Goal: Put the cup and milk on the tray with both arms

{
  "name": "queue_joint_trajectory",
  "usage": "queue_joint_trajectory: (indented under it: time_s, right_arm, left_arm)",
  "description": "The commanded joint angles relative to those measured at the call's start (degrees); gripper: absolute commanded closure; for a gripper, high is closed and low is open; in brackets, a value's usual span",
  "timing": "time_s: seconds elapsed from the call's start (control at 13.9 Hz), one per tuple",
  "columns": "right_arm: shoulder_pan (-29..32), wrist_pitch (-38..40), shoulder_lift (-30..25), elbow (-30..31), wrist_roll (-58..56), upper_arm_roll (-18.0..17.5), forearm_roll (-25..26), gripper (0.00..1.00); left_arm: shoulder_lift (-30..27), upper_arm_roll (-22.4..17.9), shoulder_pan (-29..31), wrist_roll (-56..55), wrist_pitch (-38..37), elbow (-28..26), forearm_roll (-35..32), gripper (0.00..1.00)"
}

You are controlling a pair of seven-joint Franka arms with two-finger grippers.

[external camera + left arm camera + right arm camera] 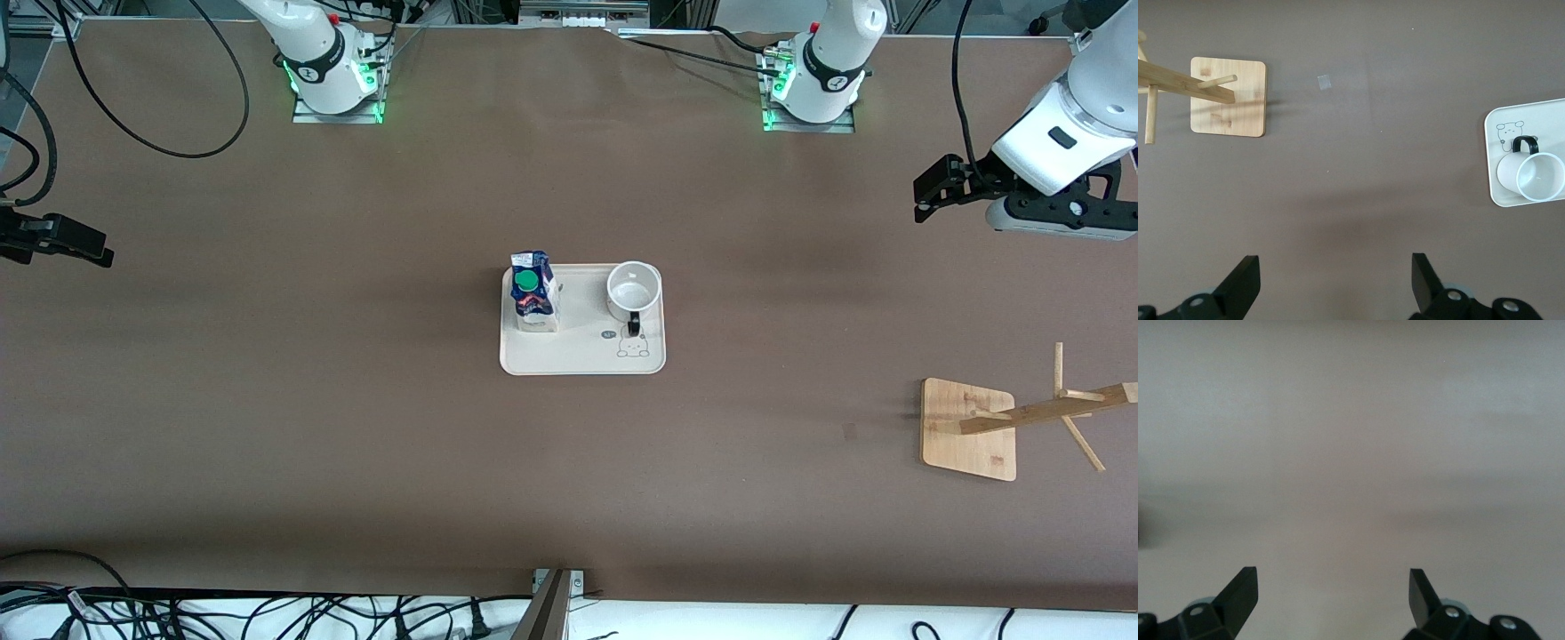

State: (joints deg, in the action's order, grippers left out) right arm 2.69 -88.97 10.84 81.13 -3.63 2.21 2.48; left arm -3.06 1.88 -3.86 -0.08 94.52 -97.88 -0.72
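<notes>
Brown table [267, 400], tray [582, 360] holding milk [532, 302] (upright), cup [633, 291]

Even overhead light; hazy, washed-out right wrist view.

Wide bare table [267, 400] is lying around the tray [582, 360] on every side, so a tool could be coming in freely. On the tray, the milk [532, 302] and cup [633, 292] are standing apart, leaving a gap between them. The wooden rack [973, 428] is blocking the left arm's end of the table, its pegged post tilting outward. The left tool [925, 200] and right tool [89, 249] are hanging spread over the table's ends, well apart from the tray.
</notes>
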Motion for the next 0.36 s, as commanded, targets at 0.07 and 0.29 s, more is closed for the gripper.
queue_joint_trajectory:
  time_s: [0.07, 0.29]
  right_arm:
    - [0.04, 0.38, -0.47, 0.17, -0.67, -0.10, -0.90, 0.00]
    - [0.04, 0.38, -0.47, 0.17, -0.76, -0.10, -0.90, 0.00]
  left_arm:
    - [0.87, 0.05, 0.08, -0.10, -1.09, 1.46, -1.39, 0.00]
    - [1.92, 0.49, -0.01, -0.27, -1.87, 3.04, -1.39, 0.00]
